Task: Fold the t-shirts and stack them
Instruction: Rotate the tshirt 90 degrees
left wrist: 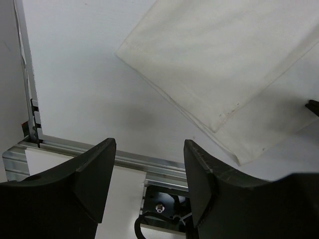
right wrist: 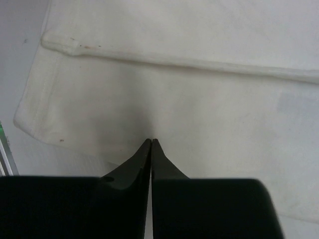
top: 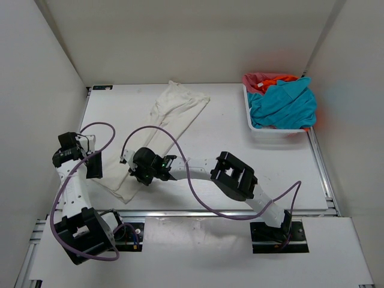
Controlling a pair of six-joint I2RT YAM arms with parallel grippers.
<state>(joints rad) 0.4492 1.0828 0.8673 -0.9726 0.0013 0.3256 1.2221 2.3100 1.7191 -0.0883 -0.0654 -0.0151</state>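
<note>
The table point(top: 251, 153) is crossed by the white t-shirt point(top: 174, 111), which is laid out as a long folded strip. Its near end lies directly under the right gripper point(right wrist: 151, 142), and the rest runs away beyond the fingertips. The basket point(top: 259, 133) is set well apart, far beyond that gripper and to its right. It is filled by the teal-blue t-shirt point(top: 282, 105), with the orange t-shirt point(top: 282, 78) and the pinkish-red t-shirt point(top: 257, 80) showing behind it.

The right jaws are seen pressed tip to tip on the white cloth, just inside the hem. How many layers are caught cannot be told. The left gripper point(left wrist: 149, 149) is released, with nothing between its jaws, and the strip's near corner lies just ahead of it.

Should only the top layer be pinched, the lengthwise fold would likely be pulled open on lifting. A shallow pinch could also be lost as the cloth's weight comes on. With the other corner unheld, the strip could be dragged askew and the cross fold laid crooked.
</note>
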